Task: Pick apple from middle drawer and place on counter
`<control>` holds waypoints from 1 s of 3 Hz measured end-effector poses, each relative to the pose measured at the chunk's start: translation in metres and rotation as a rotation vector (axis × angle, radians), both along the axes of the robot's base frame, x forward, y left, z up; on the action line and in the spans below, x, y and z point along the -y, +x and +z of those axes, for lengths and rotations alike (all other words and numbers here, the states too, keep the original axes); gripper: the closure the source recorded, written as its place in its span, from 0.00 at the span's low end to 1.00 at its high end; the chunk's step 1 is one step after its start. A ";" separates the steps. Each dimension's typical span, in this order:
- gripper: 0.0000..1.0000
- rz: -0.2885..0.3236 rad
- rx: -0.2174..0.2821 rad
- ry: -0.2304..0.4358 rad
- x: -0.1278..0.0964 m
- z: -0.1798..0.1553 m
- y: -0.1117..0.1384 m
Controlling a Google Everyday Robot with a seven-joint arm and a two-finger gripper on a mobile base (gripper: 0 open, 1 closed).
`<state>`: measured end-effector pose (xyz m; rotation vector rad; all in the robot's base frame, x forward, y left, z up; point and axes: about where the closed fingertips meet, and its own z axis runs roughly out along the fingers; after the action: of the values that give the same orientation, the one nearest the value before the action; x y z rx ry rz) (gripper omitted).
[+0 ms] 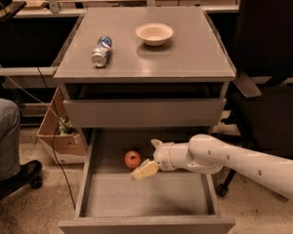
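The apple (pixel 132 159) is small, round and red-orange. It lies on the floor of the open middle drawer (pixel 146 195), towards the back and left of centre. My gripper (pixel 149 156) reaches into the drawer from the right on a white arm and sits just right of the apple. Its fingers are open, with one cream fingertip (pixel 144 170) low beside the apple and the other (pixel 156 143) behind it. It holds nothing. The grey counter (pixel 185 52) tops the cabinet above.
A crushed silver-blue can (pixel 101 51) and a cream bowl (pixel 154 33) sit on the counter. A closed upper drawer (pixel 144 112) overhangs the back of the open one. A cardboard box (pixel 57 136) and a person's leg (pixel 2 135) are at the left, and a black chair (pixel 271 82) is at the right.
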<state>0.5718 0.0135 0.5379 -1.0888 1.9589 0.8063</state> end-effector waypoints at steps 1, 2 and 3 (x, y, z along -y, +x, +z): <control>0.00 -0.007 0.006 -0.030 -0.003 -0.012 0.000; 0.00 -0.023 0.016 -0.047 -0.011 -0.039 0.013; 0.00 -0.047 0.062 -0.033 -0.017 -0.066 0.036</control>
<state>0.6077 0.0310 0.4724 -1.0702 1.9444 0.7093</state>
